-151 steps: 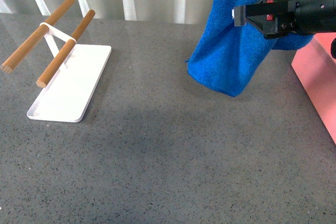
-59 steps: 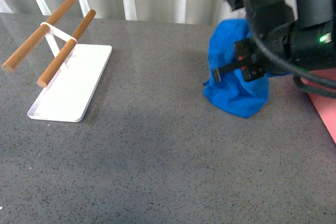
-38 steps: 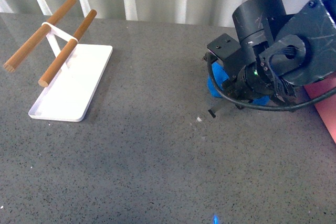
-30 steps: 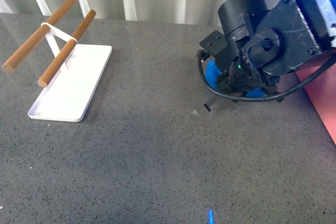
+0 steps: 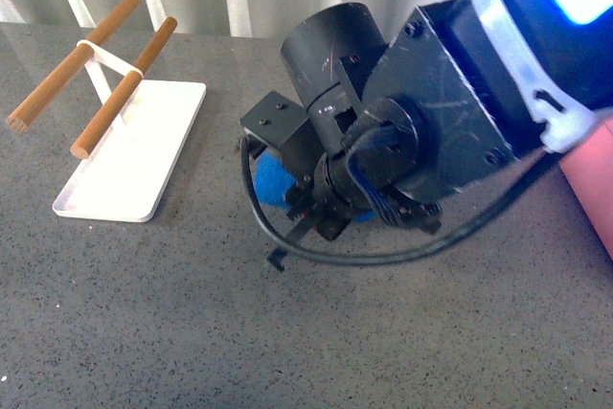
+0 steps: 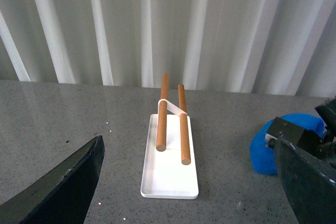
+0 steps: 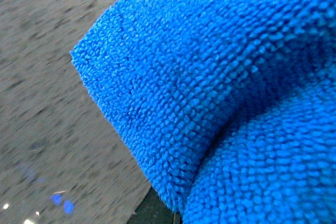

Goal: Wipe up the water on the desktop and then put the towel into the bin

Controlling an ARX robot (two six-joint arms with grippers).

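Note:
My right gripper (image 5: 311,213) is shut on the blue towel (image 5: 271,184) and presses it down on the speckled grey desktop (image 5: 192,304) near the middle. The arm hides most of the towel in the front view. The towel fills the right wrist view (image 7: 226,93), lying against the desktop (image 7: 47,51). It also shows in the left wrist view (image 6: 265,150) under the right arm. The pink bin (image 5: 589,189) shows at the right edge. My left gripper (image 6: 189,182) is open and empty above the desktop; its dark fingers (image 6: 63,187) frame the view.
A flat white tray (image 5: 134,155) with two wooden rods (image 5: 120,102) stands at the back left, also in the left wrist view (image 6: 169,161). A ribbed white wall (image 6: 168,24) runs behind the desktop.
My right arm came down from holding the towel in the air at the back right, pressed it on the desktop, and has slid it left towards the middle.

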